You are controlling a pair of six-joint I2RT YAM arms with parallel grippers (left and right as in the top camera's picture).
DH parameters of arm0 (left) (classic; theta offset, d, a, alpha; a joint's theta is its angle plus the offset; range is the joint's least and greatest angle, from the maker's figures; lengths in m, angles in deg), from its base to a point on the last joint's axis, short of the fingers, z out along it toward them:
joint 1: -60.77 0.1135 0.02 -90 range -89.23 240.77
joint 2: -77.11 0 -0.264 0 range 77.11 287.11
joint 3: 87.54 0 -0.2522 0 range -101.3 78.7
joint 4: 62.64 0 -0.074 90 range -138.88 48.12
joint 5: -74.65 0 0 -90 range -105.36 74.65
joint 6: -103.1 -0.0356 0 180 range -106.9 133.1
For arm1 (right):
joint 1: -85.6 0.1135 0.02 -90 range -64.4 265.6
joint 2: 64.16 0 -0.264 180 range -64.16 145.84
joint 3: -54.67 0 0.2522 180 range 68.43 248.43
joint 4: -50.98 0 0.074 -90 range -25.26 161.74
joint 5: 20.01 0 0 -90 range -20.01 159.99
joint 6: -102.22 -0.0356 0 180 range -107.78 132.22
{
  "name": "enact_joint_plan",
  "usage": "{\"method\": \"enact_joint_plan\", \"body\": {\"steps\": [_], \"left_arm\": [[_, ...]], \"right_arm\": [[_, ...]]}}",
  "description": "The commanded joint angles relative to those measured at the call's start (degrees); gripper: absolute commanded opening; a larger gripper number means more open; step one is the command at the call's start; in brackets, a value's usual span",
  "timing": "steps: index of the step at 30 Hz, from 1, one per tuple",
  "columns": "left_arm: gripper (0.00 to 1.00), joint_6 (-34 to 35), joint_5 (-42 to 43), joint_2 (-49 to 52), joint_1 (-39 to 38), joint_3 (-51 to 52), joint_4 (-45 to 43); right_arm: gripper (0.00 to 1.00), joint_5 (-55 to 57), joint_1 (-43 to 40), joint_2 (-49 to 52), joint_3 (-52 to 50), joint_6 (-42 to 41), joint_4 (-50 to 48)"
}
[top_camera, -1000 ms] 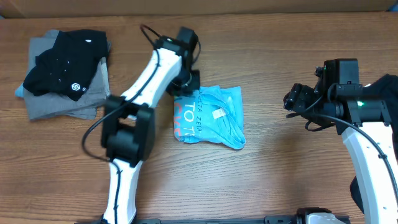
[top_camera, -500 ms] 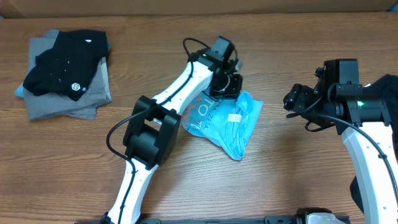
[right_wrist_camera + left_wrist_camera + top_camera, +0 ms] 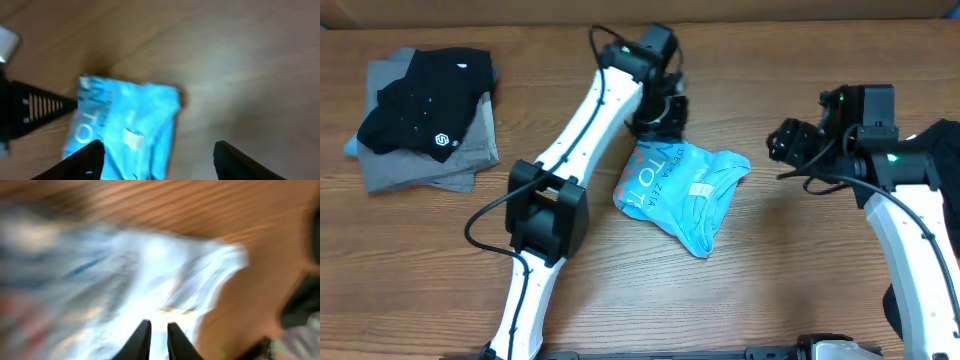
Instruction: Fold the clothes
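A light blue T-shirt (image 3: 685, 190) with white lettering lies crumpled and partly folded on the wooden table (image 3: 770, 270) near the middle. My left gripper (image 3: 656, 122) hovers just past the shirt's far left corner. In the blurred left wrist view its fingers (image 3: 159, 332) are almost together with nothing between them, and the shirt (image 3: 150, 270) lies below. My right gripper (image 3: 783, 146) is open and empty, to the right of the shirt and apart from it. The right wrist view shows its wide-spread fingers (image 3: 157, 155) and the shirt (image 3: 130, 125) at lower left.
A black shirt (image 3: 420, 100) lies on a folded grey garment (image 3: 440, 165) at the far left of the table. The left arm (image 3: 580, 130) stretches diagonally from its base (image 3: 545, 215) to the shirt.
The left gripper dragged the blue shirt to the right, then pulled back up and to the left. The shirt has turned and spread slightly. The right gripper edged left.
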Motion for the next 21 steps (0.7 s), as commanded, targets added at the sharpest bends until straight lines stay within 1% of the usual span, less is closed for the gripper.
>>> {"method": "enact_joint_plan", "body": {"steps": [1,3,4,6,9,10,13,15,18,21], "left_arm": [[0.16,-4.0,-12.4,-1.8,2.5,-0.6,5.1],[0.15,-5.9,-13.7,-1.8,3.1,1.2,7.9],[0.14,-7.1,-13.7,-1.8,3.4,2.5,9.0],[0.12,-8.4,-13.7,-1.8,3.5,5.7,10.1],[0.08,-8.7,-13.7,-1.8,3.4,11.3,9.5],[0.07,-8.7,-13.5,-1.8,3.4,13.2,9.0],[0.04,-8.7,-13.5,-1.8,3.3,19.0,7.2],[0.04,-8.7,-14.2,-1.8,3.3,22.0,6.1],[0.04,-7.5,-18.4,-1.8,3.5,25.3,4.7],[0.04,-6.9,-20.6,-1.8,4.3,26.3,4.3]], "right_arm": [[0.66,-7.8,1.7,3.4,-2.0,4.0,-3.2],[0.6,-8.6,3.4,6.8,-2.4,4.1,-4.8],[0.56,-9.1,4.5,9.0,-2.4,5.4,-5.2],[0.51,-10.6,6.7,13.0,-2.4,8.1,-5.1],[0.42,-10.3,9.5,18.8,-2.4,10.7,-4.0],[0.36,-9.4,10.3,21.1,-2.4,11.0,-3.2],[0.18,-5.7,11.1,26.6,-2.4,10.8,-0.7],[0.13,-1.2,11.0,29.7,-2.4,6.8,1.0],[0.12,5.2,9.7,31.8,-2.4,0.2,3.5],[0.12,7.2,8.3,31.6,-2.4,-1.8,4.3]]}}
